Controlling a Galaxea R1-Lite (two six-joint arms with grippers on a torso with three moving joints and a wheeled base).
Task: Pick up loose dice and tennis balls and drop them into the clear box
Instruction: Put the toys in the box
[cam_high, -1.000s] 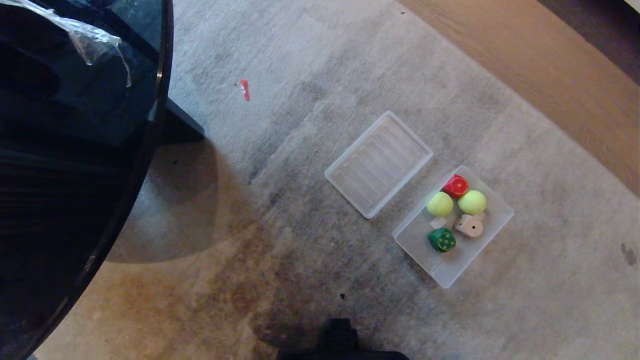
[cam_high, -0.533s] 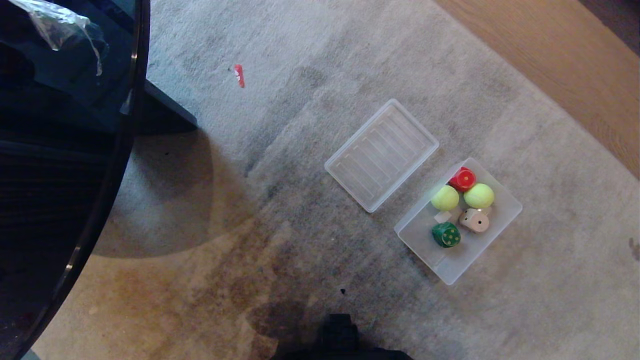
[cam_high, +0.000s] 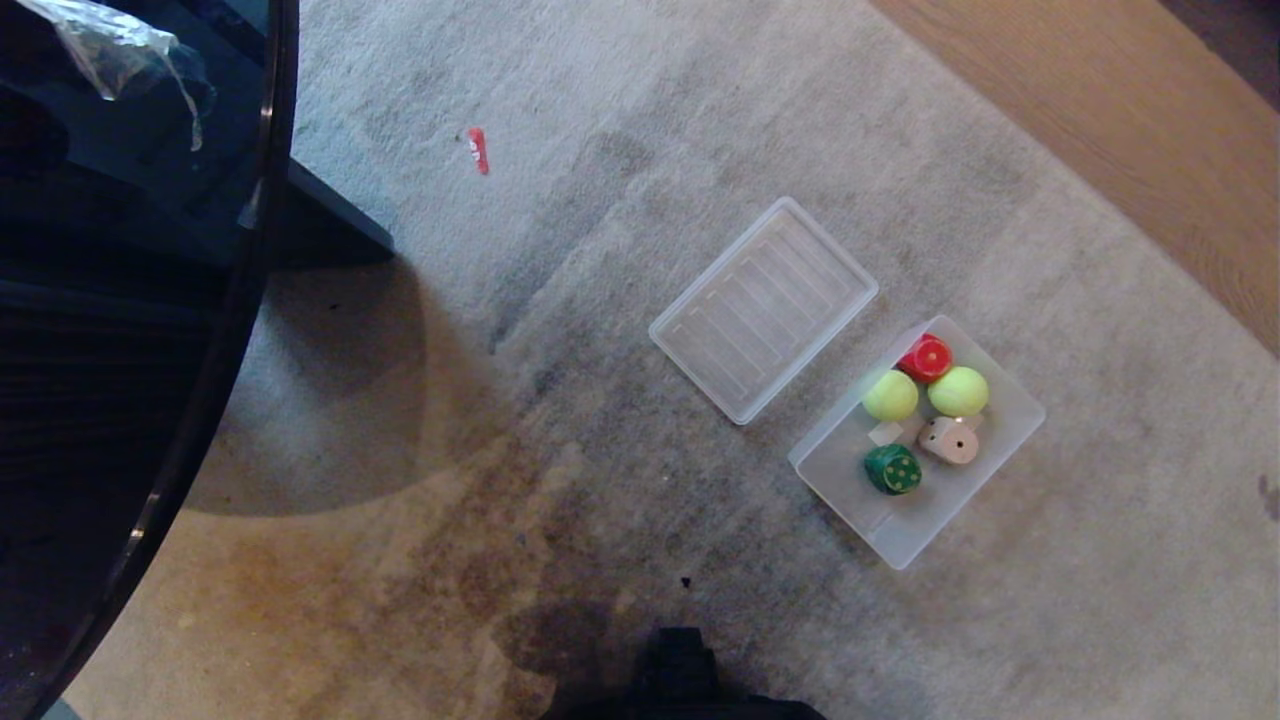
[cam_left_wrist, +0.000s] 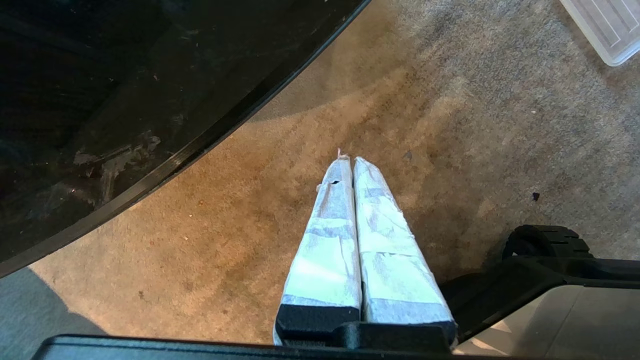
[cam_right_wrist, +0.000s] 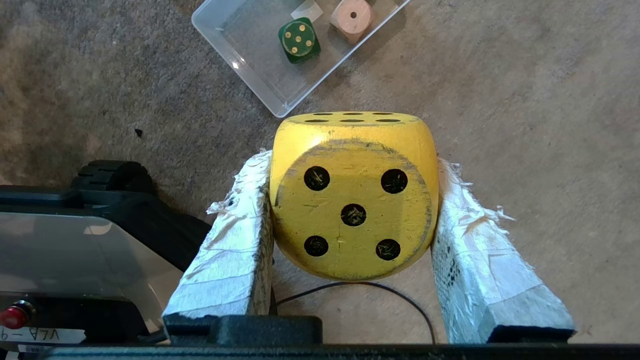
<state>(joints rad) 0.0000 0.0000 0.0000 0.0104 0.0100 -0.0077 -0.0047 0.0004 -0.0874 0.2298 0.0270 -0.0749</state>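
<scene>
The clear box (cam_high: 990, 475) lies on the carpet right of centre in the head view. Inside it are a red die (cam_high: 927, 357), two tennis balls (cam_high: 890, 396) (cam_high: 958, 391), a beige die (cam_high: 949, 440) and a dark green die (cam_high: 893, 469). Neither arm shows in the head view. My right gripper (cam_right_wrist: 352, 165) is shut on a yellow die (cam_right_wrist: 352, 200) with dark pips, held above the carpet just short of the box's near corner (cam_right_wrist: 280, 107). The green die (cam_right_wrist: 299, 40) and beige die (cam_right_wrist: 352, 19) appear there too. My left gripper (cam_left_wrist: 348, 161) is shut and empty over the carpet.
A ribbed clear lid (cam_high: 763, 308) lies beside the box. A dark round glass table (cam_high: 150, 300) fills the left side. Wooden floor (cam_high: 1130, 120) borders the carpet at the far right. A small red scrap (cam_high: 479, 150) lies on the carpet. My base (cam_high: 680, 680) sits at the near edge.
The whole head view shifted between the earliest frame and half a second ago, so the camera moved. It has held still since. The box and its contents kept their places.
</scene>
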